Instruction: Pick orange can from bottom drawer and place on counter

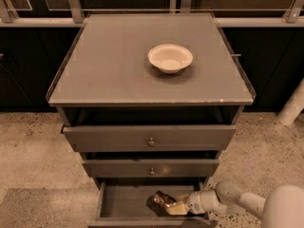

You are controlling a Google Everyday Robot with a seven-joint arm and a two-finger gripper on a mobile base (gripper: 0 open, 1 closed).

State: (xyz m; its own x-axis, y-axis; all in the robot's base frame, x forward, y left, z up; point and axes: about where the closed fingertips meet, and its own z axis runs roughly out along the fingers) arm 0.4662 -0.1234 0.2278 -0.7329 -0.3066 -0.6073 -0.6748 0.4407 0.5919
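Observation:
The orange can (162, 199) is held tilted in my gripper in the right part of the open bottom drawer (123, 201). It looks brownish-gold and shiny. My gripper (172, 205) reaches into the drawer from the right on a white arm and holds the can. The counter (109, 61) is the wide grey top of the cabinet, above all three drawers.
A cream-white bowl (170, 57) stands on the counter, right of centre. Two upper drawers with round knobs (151, 141) overhang the bottom drawer. A metal rail and dark cabinets run behind. A white leg (290, 104) stands at the right. Speckled floor surrounds the cabinet.

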